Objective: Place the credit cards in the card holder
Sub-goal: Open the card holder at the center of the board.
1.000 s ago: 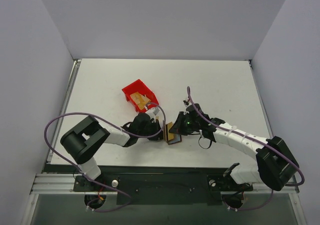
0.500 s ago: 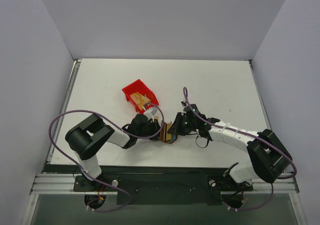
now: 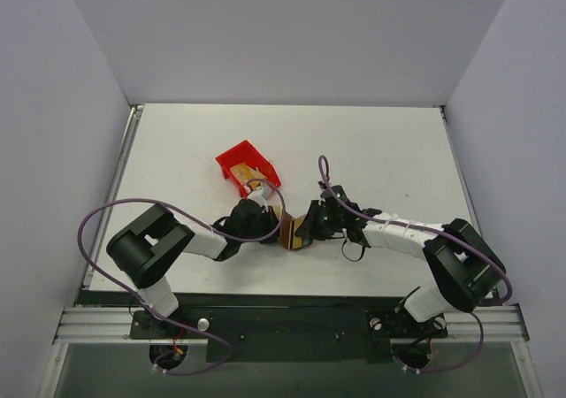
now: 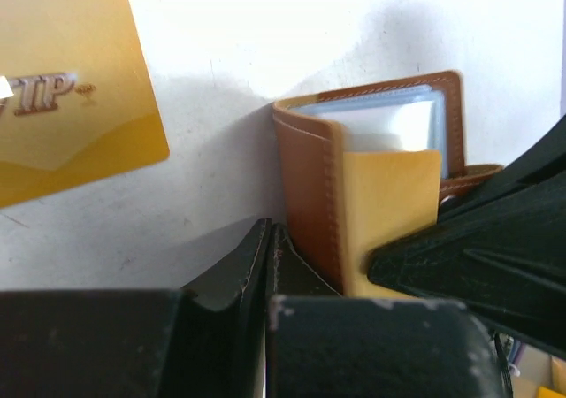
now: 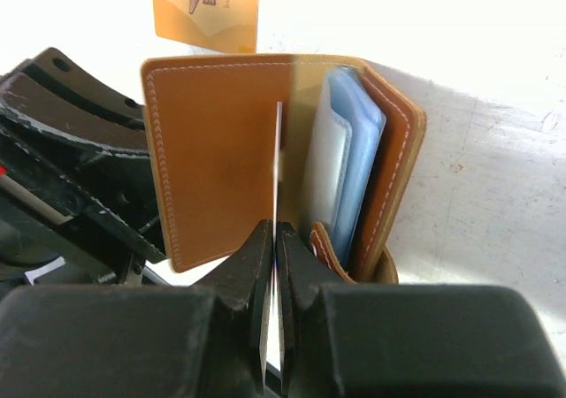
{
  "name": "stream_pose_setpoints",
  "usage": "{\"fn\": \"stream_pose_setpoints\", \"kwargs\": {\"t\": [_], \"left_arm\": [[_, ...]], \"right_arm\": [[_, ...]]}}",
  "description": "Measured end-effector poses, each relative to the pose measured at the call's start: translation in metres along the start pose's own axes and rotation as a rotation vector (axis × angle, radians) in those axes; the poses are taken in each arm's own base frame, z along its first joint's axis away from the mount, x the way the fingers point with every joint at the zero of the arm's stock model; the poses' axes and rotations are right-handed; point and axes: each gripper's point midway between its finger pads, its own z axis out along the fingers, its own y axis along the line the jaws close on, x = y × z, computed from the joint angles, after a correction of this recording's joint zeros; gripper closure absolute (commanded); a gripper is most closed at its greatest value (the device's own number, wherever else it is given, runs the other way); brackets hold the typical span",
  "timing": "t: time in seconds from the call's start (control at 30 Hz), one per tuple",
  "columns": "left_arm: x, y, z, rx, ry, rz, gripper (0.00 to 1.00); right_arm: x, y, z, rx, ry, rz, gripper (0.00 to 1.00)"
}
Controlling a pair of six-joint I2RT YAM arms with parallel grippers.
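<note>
Top external view: both arms meet at mid-desk (image 3: 380,150), the left pincer (image 3: 268,224) and right pincer (image 3: 307,228) flanking the brown card holder (image 3: 288,233), which stands open between them, just near of the red bin (image 3: 239,161).

Left wrist view: the left pincer is clenched tight against the holder's leather cover; whether it actually nips the leather cannot be told. A loose gold card (image 4: 71,88) lies flat on the desk beyond.

Right wrist view: the right pincer grasps a credit card (image 5: 277,168) edge-on, its long axis pointing straight ahead into the holder's open mouth, between the cover and the blue pockets (image 5: 354,159). Judged from this, the right arm has only to push forward along that line, the left bracing.
</note>
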Motion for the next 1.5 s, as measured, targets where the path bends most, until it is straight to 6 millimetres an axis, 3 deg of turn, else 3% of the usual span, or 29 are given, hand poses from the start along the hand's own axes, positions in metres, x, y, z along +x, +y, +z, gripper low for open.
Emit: {"fn": "stream_pose_setpoints", "kwargs": {"t": [0.37,0.57,0.7,0.97,1.07,1.23,1.37,1.5], "left_arm": [[-0.028,0.017,0.003,-0.174,-0.084,0.0,1.0],[-0.042,0.032,-0.005,-0.283,-0.121,0.008,1.0],[-0.049,0.049,-0.023,-0.398,-0.137,0.01,1.0],[-0.042,0.087,-0.085,-0.678,-0.076,0.075,1.0],[-0.046,0.077,-0.096,-0.651,-0.072,0.11,1.0],[-0.057,0.031,-0.086,-0.434,-0.103,0.174,1.0],[-0.045,0.007,-0.068,-0.319,-0.067,0.231,1.0],[-0.031,0.001,-0.051,-0.266,-0.023,0.259,1.0]], "right_arm": [[0.006,-0.006,0.012,0.025,0.017,-0.003,1.0],[0.006,-0.003,0.015,0.036,0.017,-0.015,1.0],[0.006,-0.003,0.017,0.05,0.017,-0.021,1.0],[0.007,-0.005,0.021,0.06,0.023,-0.019,1.0],[0.007,-0.005,0.021,0.061,0.023,-0.019,1.0],[0.007,-0.005,0.021,0.062,0.026,-0.023,1.0],[0.007,-0.004,0.022,0.058,0.031,-0.03,1.0],[0.007,-0.003,0.023,0.058,0.037,-0.037,1.0]]}}
